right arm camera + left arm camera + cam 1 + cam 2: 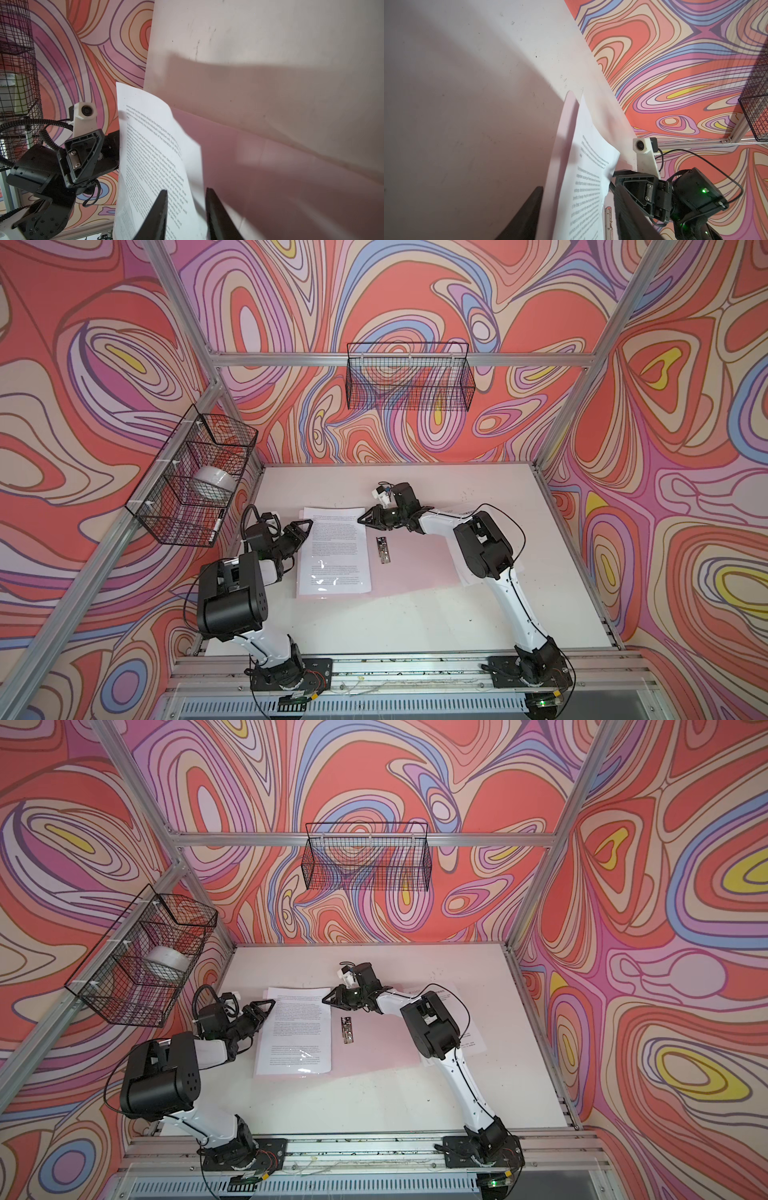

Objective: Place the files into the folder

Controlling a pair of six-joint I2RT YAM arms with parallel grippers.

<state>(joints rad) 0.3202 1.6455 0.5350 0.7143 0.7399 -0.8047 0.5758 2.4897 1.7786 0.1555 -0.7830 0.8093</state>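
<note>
Pale-pink folder [409, 568] lies open and flat in the middle of the worktop [415, 626], its metal clip [383, 549] at the spine. One printed sheet [332, 549] covers the folder's left half, its right edge just beside the clip. More loose sheets [473, 1043] lie by the folder's right edge, partly under the right arm. Bare worktop stays open in front of the folder and behind it.

The left gripper [306, 527] sits at the sheet's left edge with its jaws wide apart, that edge lying between them. The right gripper [363, 519] is at the sheet's far right corner, which curls upward. Its fingers [160, 214] stand apart on either side of the paper's edge, not clamped on it.
</note>
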